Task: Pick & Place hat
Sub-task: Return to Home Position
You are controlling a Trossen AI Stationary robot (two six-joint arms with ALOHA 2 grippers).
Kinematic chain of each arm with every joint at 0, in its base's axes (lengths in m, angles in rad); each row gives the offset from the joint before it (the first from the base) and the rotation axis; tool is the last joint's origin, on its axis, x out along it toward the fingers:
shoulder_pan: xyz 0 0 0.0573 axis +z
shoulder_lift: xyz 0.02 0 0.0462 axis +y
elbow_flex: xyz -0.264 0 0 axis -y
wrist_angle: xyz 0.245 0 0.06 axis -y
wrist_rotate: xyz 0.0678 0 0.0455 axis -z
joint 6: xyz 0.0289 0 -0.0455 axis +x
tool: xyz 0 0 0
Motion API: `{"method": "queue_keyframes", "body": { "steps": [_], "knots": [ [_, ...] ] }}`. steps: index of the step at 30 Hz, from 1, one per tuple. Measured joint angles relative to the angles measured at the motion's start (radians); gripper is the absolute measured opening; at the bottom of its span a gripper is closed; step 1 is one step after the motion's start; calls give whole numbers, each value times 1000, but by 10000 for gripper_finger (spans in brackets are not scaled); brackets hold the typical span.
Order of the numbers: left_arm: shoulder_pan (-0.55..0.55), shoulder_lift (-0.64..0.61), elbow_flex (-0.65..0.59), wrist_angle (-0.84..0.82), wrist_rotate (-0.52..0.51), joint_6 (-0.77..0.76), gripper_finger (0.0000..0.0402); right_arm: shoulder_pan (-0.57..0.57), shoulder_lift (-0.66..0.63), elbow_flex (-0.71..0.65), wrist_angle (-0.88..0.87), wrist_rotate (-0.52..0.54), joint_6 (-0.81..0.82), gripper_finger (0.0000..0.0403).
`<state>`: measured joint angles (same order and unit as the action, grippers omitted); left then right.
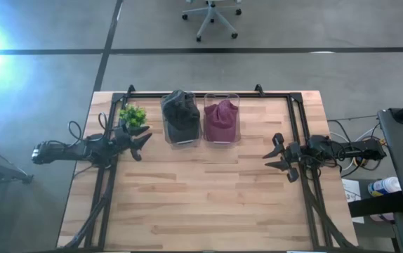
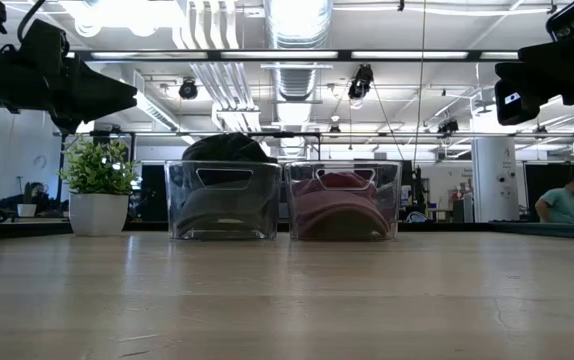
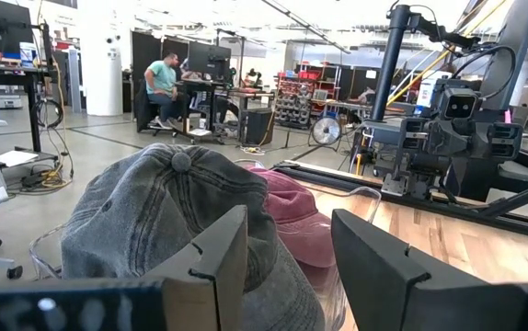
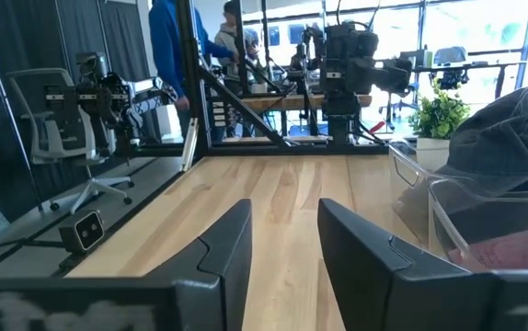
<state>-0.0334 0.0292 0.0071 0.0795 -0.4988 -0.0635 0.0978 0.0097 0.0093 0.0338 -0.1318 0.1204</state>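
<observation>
A dark grey cap sits in a clear bin at the table's far side, its crown rising above the rim. A maroon cap lies in a second clear bin beside it on the right. My left gripper is open, raised above the table just left of the grey cap's bin, with the grey cap close ahead of its fingers. My right gripper is open, raised near the table's right edge, well away from both bins.
A small potted plant stands left of the bins, next to my left gripper. A black frame runs along the table's far edge and down both sides. The near half of the wooden table is bare. People sit in the room beyond.
</observation>
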Motion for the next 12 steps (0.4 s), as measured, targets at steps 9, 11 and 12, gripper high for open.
{"method": "queue_keyframes", "body": {
  "steps": [9,11,12],
  "knots": [
    [0,0,0,0,0,0,153,0,0,0,0,0,0,132],
    [0,0,0,0,0,0,153,0,0,0,0,0,0,129],
    [0,0,0,0,0,0,153,0,0,0,0,0,0,128]
  ]
}}
